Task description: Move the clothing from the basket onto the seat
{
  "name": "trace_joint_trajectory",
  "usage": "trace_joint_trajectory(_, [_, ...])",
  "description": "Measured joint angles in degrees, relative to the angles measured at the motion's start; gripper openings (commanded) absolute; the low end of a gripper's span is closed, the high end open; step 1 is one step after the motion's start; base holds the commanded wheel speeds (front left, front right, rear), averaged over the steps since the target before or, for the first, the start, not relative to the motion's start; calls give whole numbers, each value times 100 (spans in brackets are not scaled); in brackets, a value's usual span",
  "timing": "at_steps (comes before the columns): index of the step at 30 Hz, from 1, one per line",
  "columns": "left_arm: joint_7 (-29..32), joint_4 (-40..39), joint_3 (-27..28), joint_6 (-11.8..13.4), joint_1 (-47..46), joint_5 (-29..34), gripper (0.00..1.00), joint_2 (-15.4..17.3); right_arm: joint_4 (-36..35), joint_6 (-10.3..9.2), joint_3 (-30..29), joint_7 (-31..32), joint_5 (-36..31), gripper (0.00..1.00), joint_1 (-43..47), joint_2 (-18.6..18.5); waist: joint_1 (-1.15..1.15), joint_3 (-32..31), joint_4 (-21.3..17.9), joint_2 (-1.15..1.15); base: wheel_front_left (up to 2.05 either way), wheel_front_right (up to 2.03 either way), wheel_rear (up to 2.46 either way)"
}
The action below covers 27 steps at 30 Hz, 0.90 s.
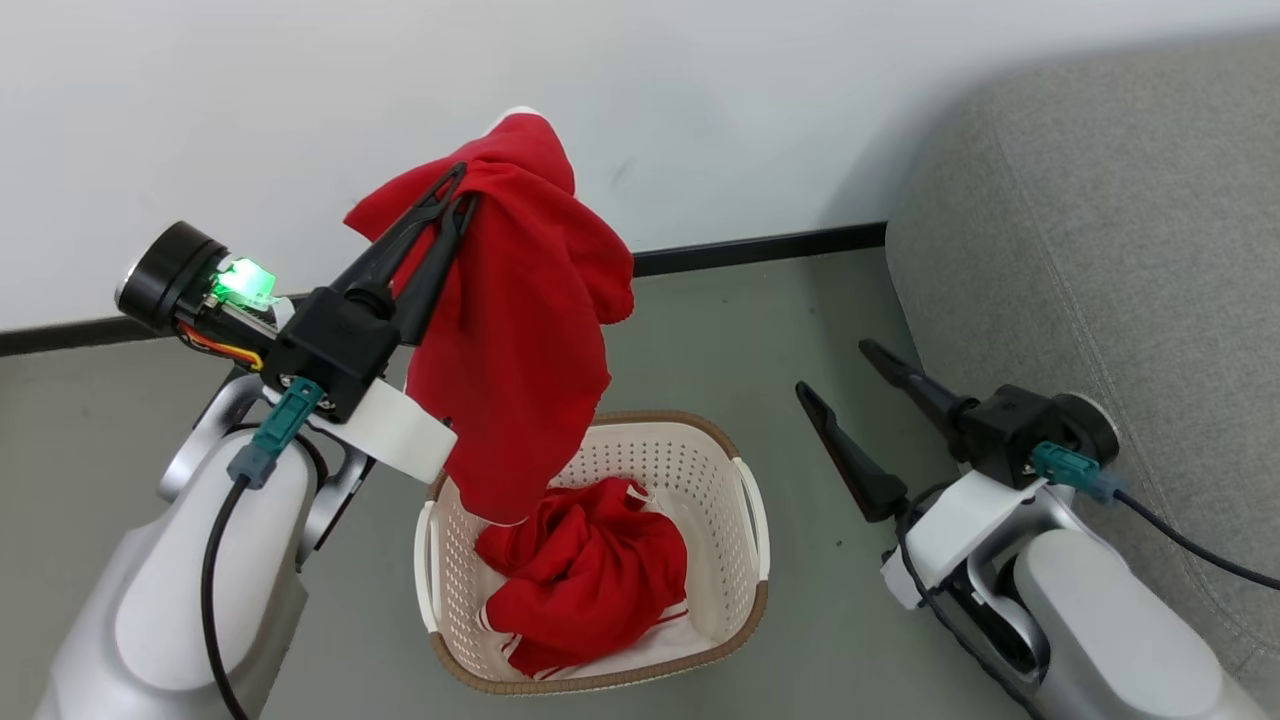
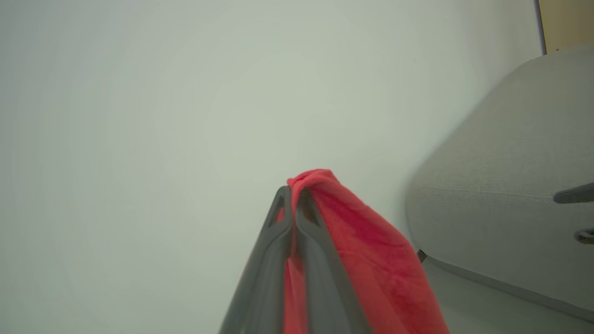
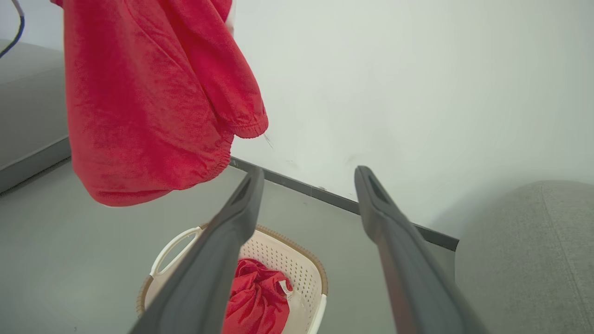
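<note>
My left gripper [image 1: 455,190] is shut on a red garment [image 1: 520,330] and holds it up above the basket [image 1: 745,560]; the cloth hangs down to the basket's far-left rim. From the left wrist view the same red garment [image 2: 366,246] drapes over the closed fingers [image 2: 278,241]. More red clothing [image 1: 590,575] with white stripes lies crumpled inside the cream basket, also seen as red clothing [image 3: 255,299] in the basket [image 3: 306,264]. My right gripper [image 1: 835,370] stands open and empty to the right of the basket, beside the grey seat [image 1: 1100,220].
The basket stands on a grey floor [image 1: 760,300] near a white wall [image 1: 300,90] with a dark skirting strip [image 1: 760,248]. The grey seat fills the right side, its rounded corner close to my right arm. Cables run from both wrists.
</note>
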Motion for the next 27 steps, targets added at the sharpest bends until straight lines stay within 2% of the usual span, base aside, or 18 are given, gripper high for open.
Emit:
trace_joint_trajectory(14, [482,-381,-512,-177,-15,-179,0,-248,241,-1,1128,0,1595,100,219,87,0,-703,378,0,0,0,0])
trace_joint_trajectory(19, [582,-565,-681,-181,-55,-308,0,-303,261,-1,1098,0,2006,100,270,82,0,-880,509,0,0,0,0])
trace_joint_trajectory(23, [688,-711,-837,-226,-60,-361,0,-389,406,-1,1116,0,2117,100,268,-104,0,-996,611,0,0,0,0])
trace_joint_trajectory(27, [764,-775,-922,-229,-61,-412,0,-417,408,-1,1321,1,2341,100,242,-151,0,-1069,688,0,0,0,0])
